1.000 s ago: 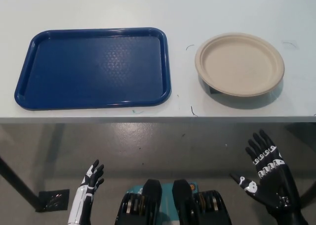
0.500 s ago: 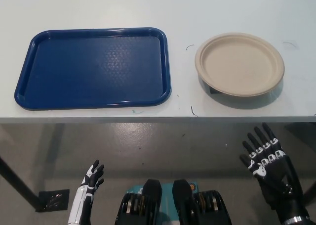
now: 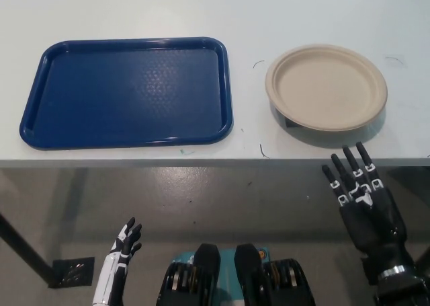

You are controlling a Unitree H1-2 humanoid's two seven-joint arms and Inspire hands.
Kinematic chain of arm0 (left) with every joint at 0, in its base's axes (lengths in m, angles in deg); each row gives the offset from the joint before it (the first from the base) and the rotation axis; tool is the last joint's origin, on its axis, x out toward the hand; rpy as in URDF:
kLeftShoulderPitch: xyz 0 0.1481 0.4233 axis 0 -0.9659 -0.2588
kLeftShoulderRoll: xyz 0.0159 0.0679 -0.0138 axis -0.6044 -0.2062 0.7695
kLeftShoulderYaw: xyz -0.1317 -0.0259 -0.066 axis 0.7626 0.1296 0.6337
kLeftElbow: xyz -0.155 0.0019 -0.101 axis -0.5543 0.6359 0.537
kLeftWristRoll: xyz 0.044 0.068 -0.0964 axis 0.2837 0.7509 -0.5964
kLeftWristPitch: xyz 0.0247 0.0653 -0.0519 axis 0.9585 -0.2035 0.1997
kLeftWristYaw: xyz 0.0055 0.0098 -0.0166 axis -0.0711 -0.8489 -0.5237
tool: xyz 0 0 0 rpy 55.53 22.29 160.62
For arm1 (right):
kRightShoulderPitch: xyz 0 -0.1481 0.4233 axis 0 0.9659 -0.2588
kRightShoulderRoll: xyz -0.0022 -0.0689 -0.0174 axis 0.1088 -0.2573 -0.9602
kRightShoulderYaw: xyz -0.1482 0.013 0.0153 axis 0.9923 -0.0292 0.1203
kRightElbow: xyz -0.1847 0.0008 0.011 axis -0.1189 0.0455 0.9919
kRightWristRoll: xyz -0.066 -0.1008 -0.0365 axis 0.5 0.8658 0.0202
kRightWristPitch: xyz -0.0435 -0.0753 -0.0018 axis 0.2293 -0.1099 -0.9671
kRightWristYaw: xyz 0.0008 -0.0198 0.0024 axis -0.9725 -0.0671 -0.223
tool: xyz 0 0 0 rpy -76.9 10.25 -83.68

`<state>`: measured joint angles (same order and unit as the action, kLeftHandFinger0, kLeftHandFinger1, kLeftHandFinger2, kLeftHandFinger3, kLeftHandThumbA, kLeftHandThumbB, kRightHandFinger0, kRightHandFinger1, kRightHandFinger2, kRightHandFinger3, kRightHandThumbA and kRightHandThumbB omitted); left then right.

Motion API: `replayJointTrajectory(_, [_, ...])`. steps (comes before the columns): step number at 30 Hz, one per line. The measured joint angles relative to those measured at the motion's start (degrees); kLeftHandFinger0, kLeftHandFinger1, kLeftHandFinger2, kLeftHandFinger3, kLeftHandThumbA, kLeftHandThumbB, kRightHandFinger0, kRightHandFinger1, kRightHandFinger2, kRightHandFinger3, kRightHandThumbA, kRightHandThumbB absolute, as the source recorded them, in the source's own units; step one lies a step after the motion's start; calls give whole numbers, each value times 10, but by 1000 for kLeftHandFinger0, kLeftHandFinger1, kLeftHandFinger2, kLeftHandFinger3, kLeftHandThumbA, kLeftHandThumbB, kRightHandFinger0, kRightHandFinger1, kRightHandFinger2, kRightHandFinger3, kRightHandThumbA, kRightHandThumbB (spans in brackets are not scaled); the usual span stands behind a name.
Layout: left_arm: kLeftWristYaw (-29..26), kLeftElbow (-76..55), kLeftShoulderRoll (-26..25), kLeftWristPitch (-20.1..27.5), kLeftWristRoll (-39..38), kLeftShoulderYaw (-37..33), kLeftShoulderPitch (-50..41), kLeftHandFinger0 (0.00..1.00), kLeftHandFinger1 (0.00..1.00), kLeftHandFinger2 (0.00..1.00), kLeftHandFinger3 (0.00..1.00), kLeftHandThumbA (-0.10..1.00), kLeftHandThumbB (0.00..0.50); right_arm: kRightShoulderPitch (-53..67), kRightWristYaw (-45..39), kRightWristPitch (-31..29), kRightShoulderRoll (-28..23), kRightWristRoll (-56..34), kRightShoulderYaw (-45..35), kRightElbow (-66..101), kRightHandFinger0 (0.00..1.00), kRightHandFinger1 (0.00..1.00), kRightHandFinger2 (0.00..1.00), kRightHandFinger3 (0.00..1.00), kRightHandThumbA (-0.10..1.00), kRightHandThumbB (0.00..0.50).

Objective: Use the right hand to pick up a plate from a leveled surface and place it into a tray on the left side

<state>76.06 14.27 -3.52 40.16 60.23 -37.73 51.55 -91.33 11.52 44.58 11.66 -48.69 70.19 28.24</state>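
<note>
The step in hand looks like the reach: the right hand (image 3: 366, 202) is below the near edge of the surface (image 3: 134, 3), fingers spread and holding nothing, fingertips pointing up toward the plate (image 3: 326, 87). The plate sits on the right of the surface, near its front edge and well apart from the tray (image 3: 127, 91) on the left. To do this well, the hand should probably come in low over the front edge and slide fingers under the plate's near rim, which seems slightly raised and casts a shadow, with the thumb on top. The plate is round, beige and matte, likely pressed paper or fibre, so light and prone to sliding or bending if pinched hard. The tray is blue, rectangular with rounded corners, a raised lip and a pebbled floor. The left hand (image 3: 124, 242) rests low, fingers apart.
</note>
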Motion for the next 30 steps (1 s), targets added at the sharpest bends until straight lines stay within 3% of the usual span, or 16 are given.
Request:
replayJointTrajectory(13, [0, -6, -5, 10, 9, -2, 4, 1000, 1000, 1000, 1000, 1000, 85, -33, 4, 85, 37, -121, -61, -30, 1000, 1000, 1000, 1000, 1000, 337])
replayJointTrajectory(30, [1, -7, -9, 21, 12, -5, 4, 1000, 1000, 1000, 1000, 1000, 93, -56, 6, 121, 52, -131, -104, -80, 1000, 1000, 1000, 1000, 1000, 344])
